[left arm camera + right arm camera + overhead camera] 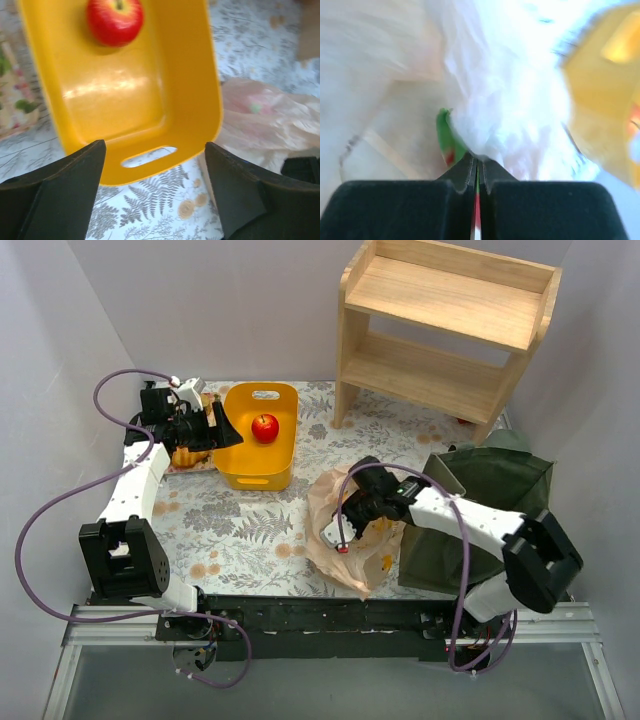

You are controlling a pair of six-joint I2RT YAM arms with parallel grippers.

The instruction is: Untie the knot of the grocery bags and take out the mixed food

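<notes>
The thin tan plastic bag (pixel 350 540) lies crumpled on the floral table, front of centre. My right gripper (pixel 345 525) reaches into its top. In the right wrist view this gripper (pixel 476 160) is shut, with a red-and-green item (pixel 447 142) beyond its fingers and pale bag plastic (pixel 505 100) bunched right above the jaws. I cannot make out the knot in any view. My left gripper (pixel 215 427) is open and empty, held above the near handle of a yellow bin (pixel 150 165); its gap (pixel 155 150) shows the bin's near end and the tablecloth. The bag also shows at the right of the left wrist view (pixel 270 115).
The yellow bin (pixel 258 465) holds a red apple (pixel 265 427). Brown and orange food (pixel 187 455) lies left of the bin, under my left wrist. A dark green tote (pixel 480 510) stands at the right. A wooden shelf (pixel 445 330) stands at the back right.
</notes>
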